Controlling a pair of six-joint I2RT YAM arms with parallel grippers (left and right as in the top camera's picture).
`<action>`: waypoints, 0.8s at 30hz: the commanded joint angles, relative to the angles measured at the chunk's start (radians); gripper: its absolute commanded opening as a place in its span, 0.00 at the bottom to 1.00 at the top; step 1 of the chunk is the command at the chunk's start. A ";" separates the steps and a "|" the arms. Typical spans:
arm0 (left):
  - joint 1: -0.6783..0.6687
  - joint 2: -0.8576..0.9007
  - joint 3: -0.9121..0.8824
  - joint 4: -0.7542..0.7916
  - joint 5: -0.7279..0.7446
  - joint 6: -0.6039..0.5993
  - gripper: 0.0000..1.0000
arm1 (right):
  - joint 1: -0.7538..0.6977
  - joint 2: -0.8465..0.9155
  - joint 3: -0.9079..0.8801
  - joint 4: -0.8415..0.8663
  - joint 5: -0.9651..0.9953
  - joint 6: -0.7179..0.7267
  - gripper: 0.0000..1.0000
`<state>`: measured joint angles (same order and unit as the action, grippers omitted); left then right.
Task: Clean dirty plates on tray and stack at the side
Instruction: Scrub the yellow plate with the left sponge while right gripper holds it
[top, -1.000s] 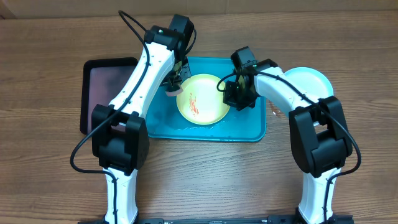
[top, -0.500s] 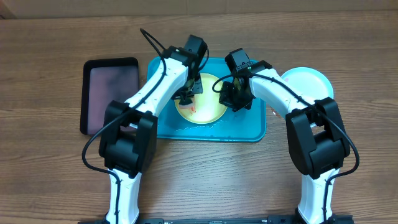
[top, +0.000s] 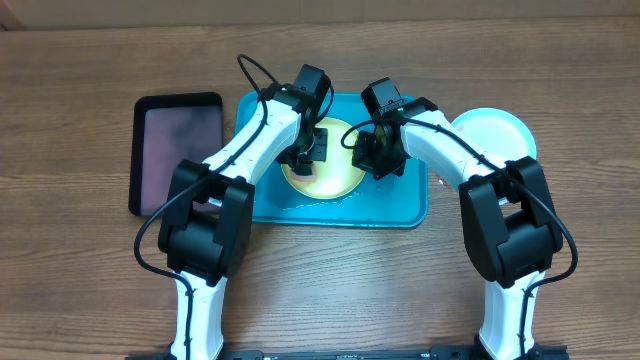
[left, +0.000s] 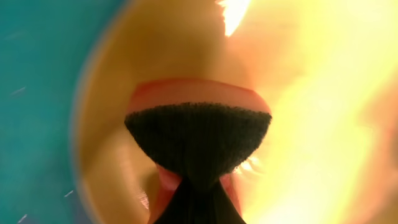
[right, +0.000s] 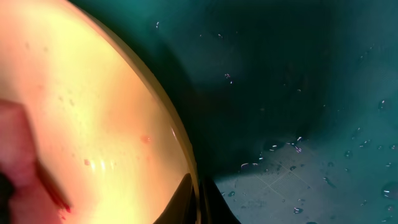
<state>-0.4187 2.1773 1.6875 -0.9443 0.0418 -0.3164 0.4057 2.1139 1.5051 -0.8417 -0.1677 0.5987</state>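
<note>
L gripper (left: 194, 190): jaws clamped tight on a sponge (left: 198, 134), black scourer face up on the yellow-green plate (left: 311, 124). R gripper (right: 200, 202): jaws pinched together on that plate's right rim, w/ the wet floor of the tray (right: 298, 93) just beyond.

From above, the plate sits mid-tray, a bit toward the far side. L gripper is over its far-left part, R gripper at its right edge.

Step in hand, as I judge it: scrub w/ L while R steadies. To do it well:
- Keep R's pinch firm and low so the plate can't skate on the wet tray (droplets all over the floor).
- Press the sponge flat, not on an edge. Short overlapping strokes across the whole face, incl. the rim zone near R's fingers.
- Stroke away from R's grip where poss., so the push doesn't lever the rim out of the jaws.
- A bright orange patch at the plate's far side in L wrist view may be smear; too blurred to say.

Further out: a pale blue plate (top: 495, 128) on the table right of the tray, touching nothing, and a black tray (top: 180, 150) to the left.

Brands/labels/writing: none readable in any view.
</note>
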 joint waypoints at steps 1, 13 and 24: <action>-0.027 0.010 -0.017 0.020 0.206 0.190 0.04 | 0.006 -0.010 -0.008 -0.004 0.029 0.008 0.04; -0.053 0.010 -0.017 0.027 -0.393 -0.185 0.04 | 0.006 -0.010 -0.008 -0.012 0.029 0.004 0.04; -0.056 0.010 -0.017 -0.071 -0.077 -0.132 0.04 | 0.006 -0.010 -0.008 -0.008 0.027 0.004 0.04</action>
<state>-0.4763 2.1773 1.6871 -1.0027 -0.2188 -0.5011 0.4065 2.1139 1.5051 -0.8421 -0.1680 0.5983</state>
